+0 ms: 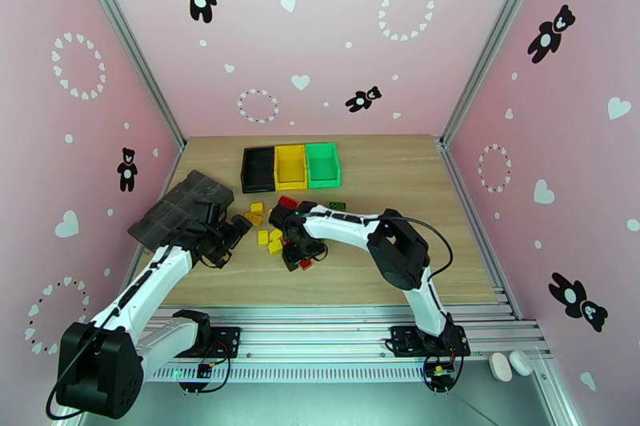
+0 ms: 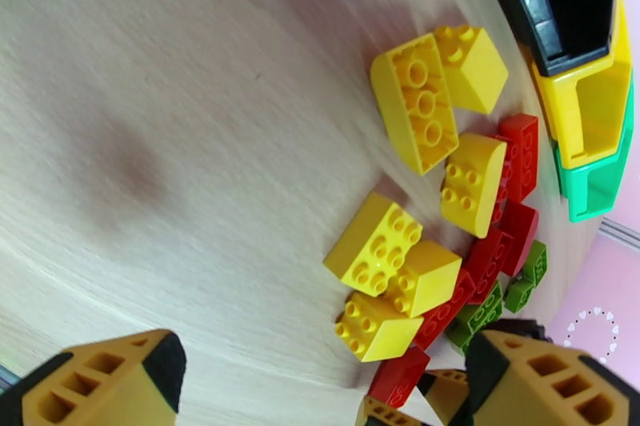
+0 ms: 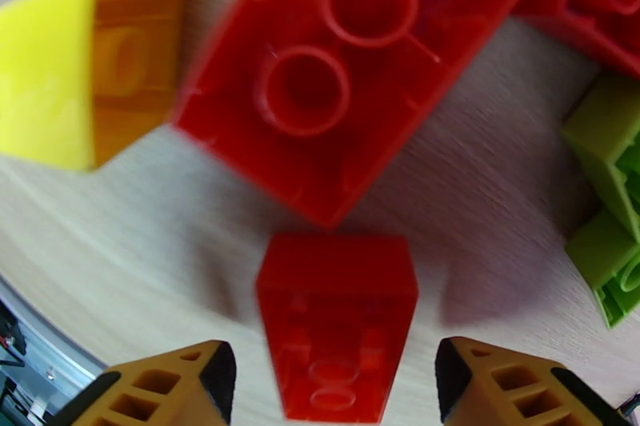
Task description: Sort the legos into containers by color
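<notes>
**Friend:** What is your right claw doing?

**Me:** My right claw (image 3: 334, 362) is down low over the table (image 3: 120, 260). Its two fingers are apart. A small red lego (image 3: 336, 308) sits right between them. There is a gap on each side, so I am not squeezing it.

**Friend:** What is in front of that claw?

**Me:** Just ahead lies a big red lego (image 3: 352, 76), flipped so its round holes face up. A yellow lego (image 3: 72, 68) is ahead on one side. Some green legos (image 3: 612, 204) are ahead on the other side.

**Friend:** And your left claw?

**Me:** My left claw (image 2: 324, 364) is wide apart too, and it holds nothing. Bare table shows between its fingers. The pile of legos (image 1: 280, 240) lies ahead of it, closer to one finger. The yellow legos (image 2: 376, 248) are nearest. The red legos (image 2: 488, 256) and more green ones are behind them.

**Friend:** Where are the bins?

**Me:** They are far ahead of my left claw, past the pile. The black bin (image 2: 552, 12), the yellow bin (image 2: 588, 100) and the green bin (image 2: 596, 188) stand side by side, touching. From above, my two claws point in at the pile from both sides. A grey tray (image 1: 180, 208) lies just behind my left claw.
</notes>
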